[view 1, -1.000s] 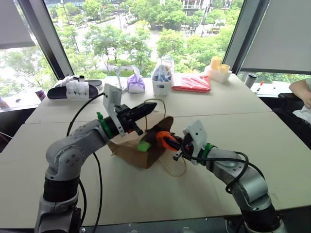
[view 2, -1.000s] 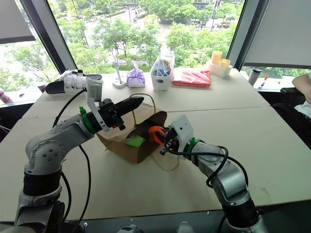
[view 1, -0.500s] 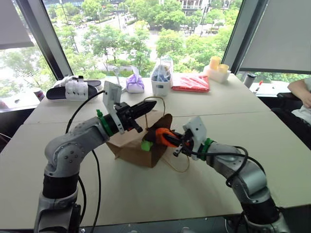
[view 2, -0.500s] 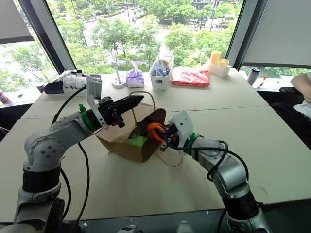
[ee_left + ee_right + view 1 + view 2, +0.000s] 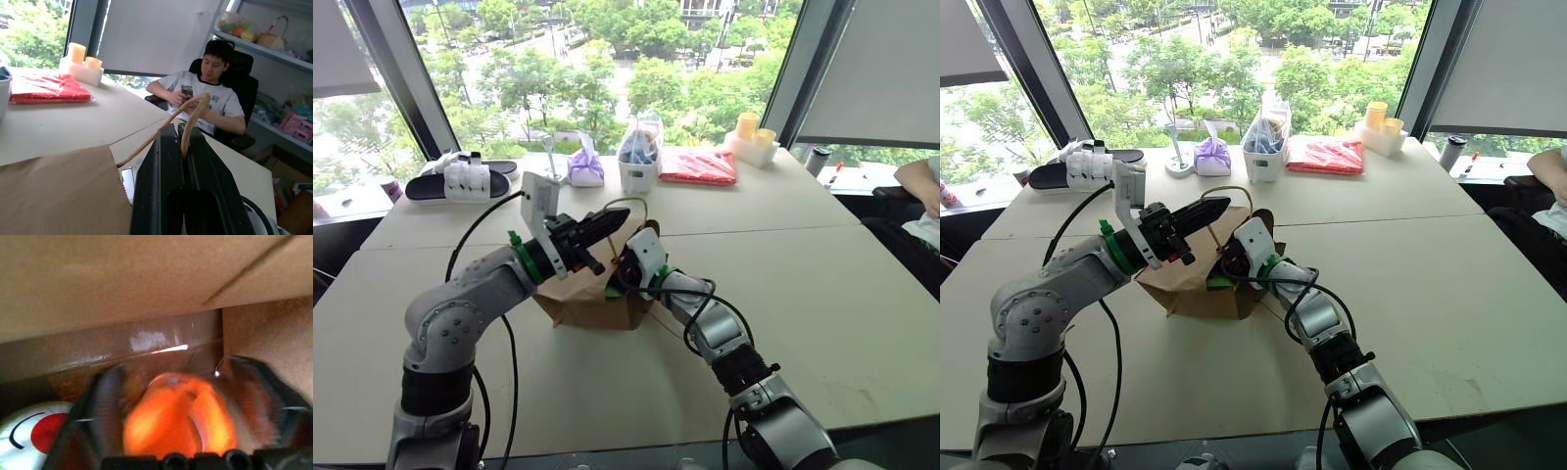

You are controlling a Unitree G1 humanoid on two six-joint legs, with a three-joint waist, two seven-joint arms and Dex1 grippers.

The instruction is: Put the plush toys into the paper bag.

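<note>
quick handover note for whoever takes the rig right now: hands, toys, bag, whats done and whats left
Left hand: shut on the bag handle, holding the paper bag open.
Right hand: reached into the bag mouth, fingers spread around the orange toy; it is blurred, so release is unconfirmed.
Green toy: already in the bag.
Left: confirm the orange toy is dropped, pull the right hand out, let go of the handle.

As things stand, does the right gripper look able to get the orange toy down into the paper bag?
Probably yes: the left gripper holds the paper bag open by its handle, and the right gripper with the orange toy is inside.
</note>
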